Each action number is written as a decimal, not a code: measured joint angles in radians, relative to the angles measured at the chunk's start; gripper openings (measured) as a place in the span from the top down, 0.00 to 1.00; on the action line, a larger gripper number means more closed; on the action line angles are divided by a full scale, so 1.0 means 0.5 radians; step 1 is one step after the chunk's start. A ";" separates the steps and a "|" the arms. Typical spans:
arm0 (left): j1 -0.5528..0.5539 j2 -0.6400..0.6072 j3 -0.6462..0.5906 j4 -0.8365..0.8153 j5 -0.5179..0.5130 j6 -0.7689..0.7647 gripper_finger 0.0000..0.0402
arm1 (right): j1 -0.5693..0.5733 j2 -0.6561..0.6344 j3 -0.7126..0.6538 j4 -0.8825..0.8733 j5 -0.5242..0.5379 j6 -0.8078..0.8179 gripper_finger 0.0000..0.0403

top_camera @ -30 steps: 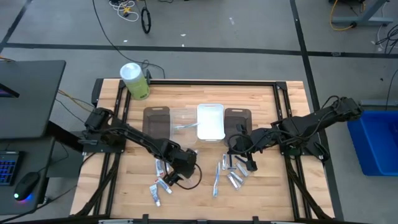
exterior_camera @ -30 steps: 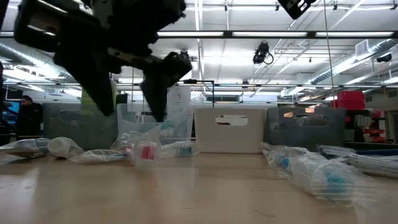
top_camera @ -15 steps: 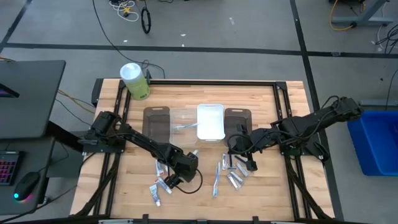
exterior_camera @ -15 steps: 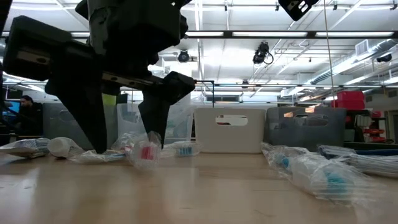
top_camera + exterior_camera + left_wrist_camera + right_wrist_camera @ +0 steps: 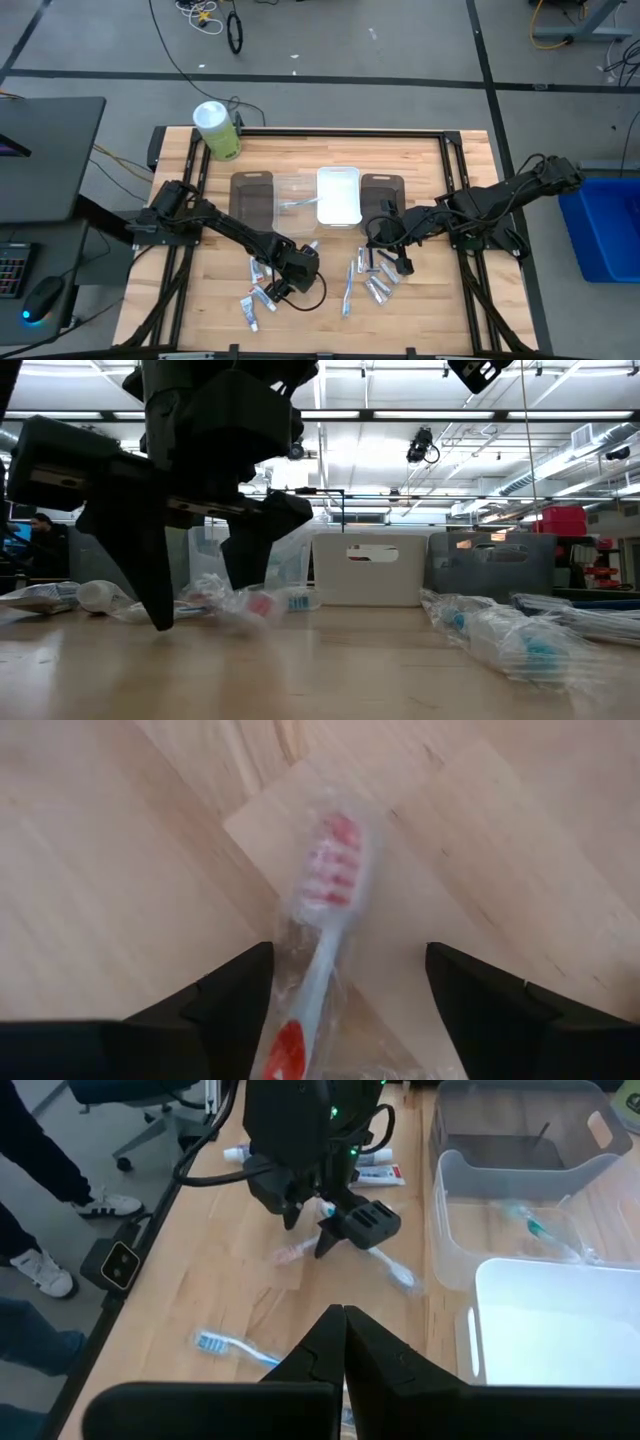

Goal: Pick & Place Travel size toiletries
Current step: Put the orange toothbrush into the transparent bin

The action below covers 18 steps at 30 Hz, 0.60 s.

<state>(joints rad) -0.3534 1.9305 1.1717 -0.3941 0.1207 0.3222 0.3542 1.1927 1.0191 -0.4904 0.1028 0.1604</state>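
A red-and-white toothbrush [image 5: 325, 910] in a clear wrapper lies flat on the wooden table. My left gripper [image 5: 345, 995] [image 5: 276, 288] stands open over it, pointing steeply down, one finger on each side of its handle, fingertips [image 5: 160, 622] near the tabletop. More travel size toiletries lie in a left group [image 5: 254, 302] and a right group [image 5: 372, 282]. My right gripper [image 5: 343, 1342] [image 5: 400, 266] hangs shut above the right group, holding nothing. My left gripper's fingers come from above and lie across the wrapped toothbrush, with its handle [image 5: 312, 982] between them. The wrapper's edge lies right beside one finger [image 5: 245, 995]; I cannot tell whether they touch. The toothbrush lies on the table.
Across the table's middle stand a dark tray [image 5: 252, 196], a clear tray [image 5: 292, 196], a white tray [image 5: 338, 195] and another dark tray [image 5: 382, 190]. A green-white canister [image 5: 217, 130] is at the far left corner. A person's shoes [image 5: 95, 1205] show beside the table.
My left gripper has gone down toward the table and stayed open, so its fingers now stand on either side of the wrapped toothbrush. In the low view the red-marked wrapped piece has shifted a little sideways.
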 joint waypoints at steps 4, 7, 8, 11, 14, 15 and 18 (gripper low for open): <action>0.000 0.000 0.000 0.003 0.000 -0.002 0.43 | 0.000 0.000 0.000 -0.001 0.000 0.000 0.98; 0.000 0.000 0.000 0.004 0.000 -0.003 0.50 | 0.000 0.000 0.000 -0.001 0.000 0.000 0.98; 0.000 0.000 0.000 0.005 0.000 -0.003 0.51 | 0.000 0.000 0.000 -0.001 0.000 0.000 0.98; 0.000 0.000 0.000 0.005 0.000 -0.003 0.57 | 0.000 0.000 0.000 -0.001 0.000 0.000 0.98; 0.000 0.000 0.000 0.006 0.000 0.007 0.63 | 0.000 0.000 0.000 -0.001 0.000 0.000 0.98; 0.000 0.000 0.000 0.006 0.000 0.007 0.66 | 0.000 0.000 0.000 -0.001 0.000 0.000 0.98; 0.000 0.000 0.000 0.007 0.000 0.006 0.71 | 0.000 0.000 0.000 -0.001 0.000 0.000 0.98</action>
<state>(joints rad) -0.3534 1.9305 1.1717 -0.3908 0.1207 0.3252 0.3542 1.1927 1.0191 -0.4908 0.1030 0.1604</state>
